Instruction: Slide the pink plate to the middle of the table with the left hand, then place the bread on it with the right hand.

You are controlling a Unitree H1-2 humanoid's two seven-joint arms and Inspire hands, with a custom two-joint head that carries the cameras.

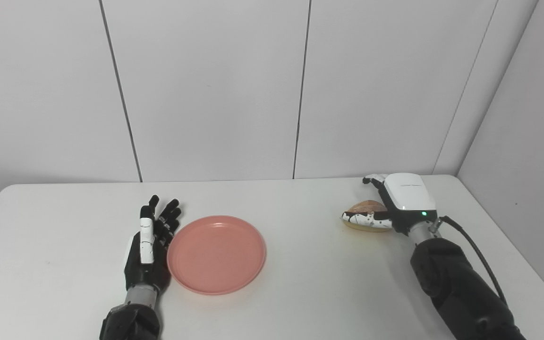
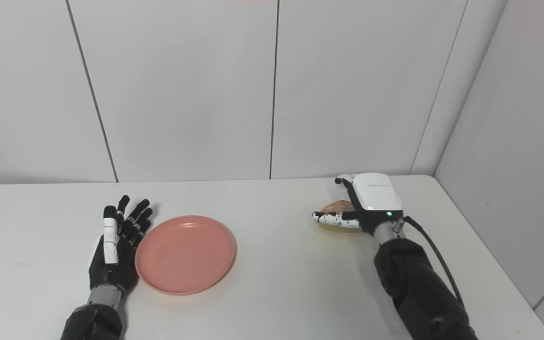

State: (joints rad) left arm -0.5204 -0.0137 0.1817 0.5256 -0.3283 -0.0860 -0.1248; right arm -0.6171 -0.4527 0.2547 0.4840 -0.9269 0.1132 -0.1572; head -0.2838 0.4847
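Since the round pink plastic plate [image 1: 216, 254] lies lower centre-left in the frame, a little short of the middle, with the left hand [image 1: 149, 248] flat against its left rim, fingers spread and holding nothing, the slide looks nearly finished or done, and the step in hand is probably the bread. That small, rounded, brown-crusted bread [image 1: 365, 208] sits on the white counter [image 1: 300, 283] at right of centre, well apart from the plate, and the right hand [image 1: 385, 208] is curled around it, thumb along its near side and fingers over the far side; I cannot tell whether the grip is firm yet. To do it well, close gently so the soft loaf is not crushed, lift clear of the surface, carry it leftward and set it down inside the rim. The smooth counter has rounded corners, backed by pale grey wall panels [image 1: 206, 89] with dark seams.
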